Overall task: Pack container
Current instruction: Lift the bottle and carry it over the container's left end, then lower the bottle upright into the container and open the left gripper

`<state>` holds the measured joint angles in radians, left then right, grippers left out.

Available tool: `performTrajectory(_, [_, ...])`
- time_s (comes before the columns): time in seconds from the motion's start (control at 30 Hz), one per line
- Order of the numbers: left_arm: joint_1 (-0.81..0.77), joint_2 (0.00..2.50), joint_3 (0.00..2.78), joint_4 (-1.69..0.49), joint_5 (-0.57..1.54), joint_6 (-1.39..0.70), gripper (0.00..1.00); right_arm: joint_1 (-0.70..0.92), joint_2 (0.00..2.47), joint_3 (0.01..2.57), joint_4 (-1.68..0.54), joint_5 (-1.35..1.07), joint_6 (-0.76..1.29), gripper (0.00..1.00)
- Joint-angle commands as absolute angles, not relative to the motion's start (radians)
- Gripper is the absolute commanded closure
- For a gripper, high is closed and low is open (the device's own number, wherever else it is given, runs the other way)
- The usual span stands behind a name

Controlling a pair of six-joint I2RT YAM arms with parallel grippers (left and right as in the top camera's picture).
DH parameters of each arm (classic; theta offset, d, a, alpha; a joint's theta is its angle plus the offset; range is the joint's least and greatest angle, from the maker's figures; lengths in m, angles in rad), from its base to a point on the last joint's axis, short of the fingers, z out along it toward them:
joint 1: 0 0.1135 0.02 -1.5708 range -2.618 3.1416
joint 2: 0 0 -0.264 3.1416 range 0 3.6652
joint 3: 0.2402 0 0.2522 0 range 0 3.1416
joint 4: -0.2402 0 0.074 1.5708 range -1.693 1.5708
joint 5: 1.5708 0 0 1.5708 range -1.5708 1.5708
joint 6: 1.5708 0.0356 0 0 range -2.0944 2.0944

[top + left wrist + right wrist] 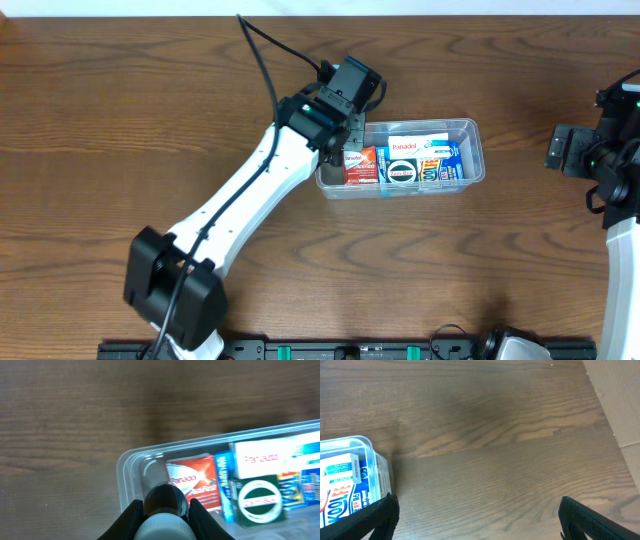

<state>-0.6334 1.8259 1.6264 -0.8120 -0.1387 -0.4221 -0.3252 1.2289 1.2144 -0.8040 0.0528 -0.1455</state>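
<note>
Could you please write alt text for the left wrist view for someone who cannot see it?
The left gripper holds a small white-capped bottle over the bare end of the clear container, which rests on a wooden table. Next to it inside are a red box, a blue box, a green box and a white box.

Clear container (481, 150), seemingly nearly full
</note>
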Motion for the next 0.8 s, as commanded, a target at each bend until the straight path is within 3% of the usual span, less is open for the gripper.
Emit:
performTrajectory(0.0, [-0.634, 1.842, 1.625, -0.813, -0.183, -0.437, 0.73, -0.334, 1.227, 1.222, -0.805, 0.052, -0.135, 0.01])
performTrajectory(0.77, [-0.634, 2.003, 1.625, -0.794, -0.204, -0.447, 0.72, -0.334, 1.227, 1.222, -0.805, 0.052, -0.135, 0.01])
